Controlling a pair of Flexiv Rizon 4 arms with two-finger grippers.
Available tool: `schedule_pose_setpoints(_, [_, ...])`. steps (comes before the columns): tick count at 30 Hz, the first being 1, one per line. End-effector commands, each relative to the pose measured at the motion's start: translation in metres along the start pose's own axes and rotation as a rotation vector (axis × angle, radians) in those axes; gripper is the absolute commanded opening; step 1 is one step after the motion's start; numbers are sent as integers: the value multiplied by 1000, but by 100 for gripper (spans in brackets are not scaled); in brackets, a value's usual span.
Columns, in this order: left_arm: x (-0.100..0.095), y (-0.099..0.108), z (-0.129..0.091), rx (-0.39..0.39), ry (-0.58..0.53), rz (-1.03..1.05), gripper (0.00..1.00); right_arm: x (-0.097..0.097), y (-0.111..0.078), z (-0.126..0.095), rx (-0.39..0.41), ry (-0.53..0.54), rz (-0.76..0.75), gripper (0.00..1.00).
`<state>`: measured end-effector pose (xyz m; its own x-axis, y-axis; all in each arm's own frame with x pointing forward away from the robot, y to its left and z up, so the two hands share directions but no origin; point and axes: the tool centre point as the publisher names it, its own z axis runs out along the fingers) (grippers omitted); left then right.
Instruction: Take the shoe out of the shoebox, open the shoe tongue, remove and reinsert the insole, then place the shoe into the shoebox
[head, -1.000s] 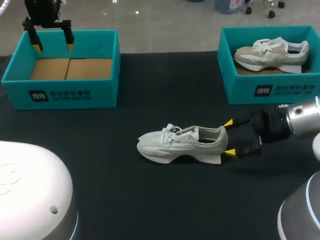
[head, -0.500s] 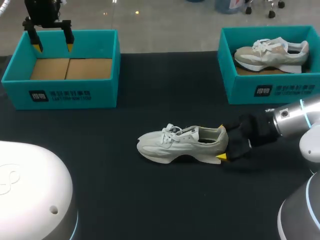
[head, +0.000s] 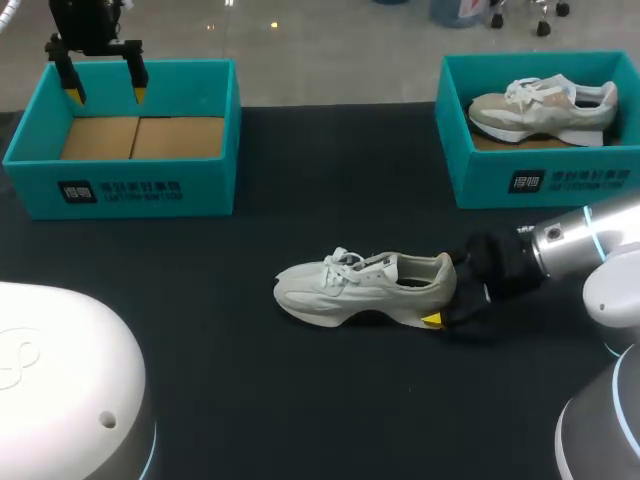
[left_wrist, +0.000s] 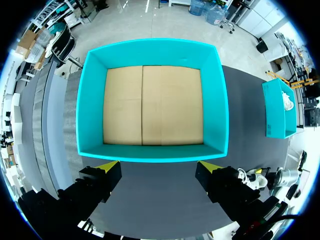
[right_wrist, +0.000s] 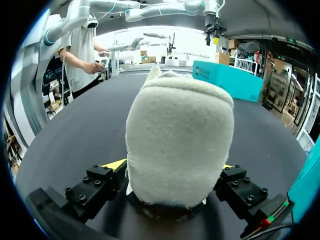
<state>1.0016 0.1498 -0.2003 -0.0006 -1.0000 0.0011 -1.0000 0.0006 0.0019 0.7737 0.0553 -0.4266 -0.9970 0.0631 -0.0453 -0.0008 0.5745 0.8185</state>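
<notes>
Shoe (head: 365, 288) lay on its sole on the table (head: 250, 380), out of either box, roughly midway between them, toe toward the left side and heel toward the right arm.

Right gripper (head: 441, 293) was at the heel. In the right wrist view the heel filled the gap between the fingers, with a yellow tip against each side, so I judged it clamped on the shoe at the heel.

Left gripper (head: 105, 95) hung over the far wall of the left shoebox (head: 120, 185), fingers spread, nothing between them. The left wrist view showed the box's cardboard floor straight below.

Right shoebox (head: 480, 170) held a second shoe (head: 545, 108), which neither arm touched.

Progress, as judged:
- Taking the shoe out: done.
- Opening the tongue: not yet; laces and tongue looked flat and undisturbed.
- Insole out and back in: not started. No insole lay on the table, and the inside of the shoe was too dark to read.
- Return to the box: left to do.
</notes>
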Motion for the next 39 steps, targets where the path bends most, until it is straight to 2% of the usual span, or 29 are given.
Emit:
schedule_pose_setpoints(1, [0, 1, 0, 1, -1, 0, 100, 1, -2, 8, 9, 1, 4, 0])
schedule_pose_setpoints(30, [0, 1, 0, 1, -1, 0, 100, 3, -1, 8, 24, -13, 0, 0])
schedule_pose_setpoints(31, [5, 2, 0, -14, -34, -9, 100, 3, -1, 8, 24, -13, 0, 0])
schedule_pose_setpoints(32, [8, 5, -2, 6, -5, 6, 100, 3, -1, 8, 24, -13, 0, 0])
schedule_pose_setpoints(35, [14, 13, -5, 1, 3, -4, 100, 3, -1, 8, 24, -13, 0, 0])
schedule_pose_setpoints(39, [29, 27, -10, -12, -30, -40, 100, 3, -1, 8, 24, -13, 0, 0])
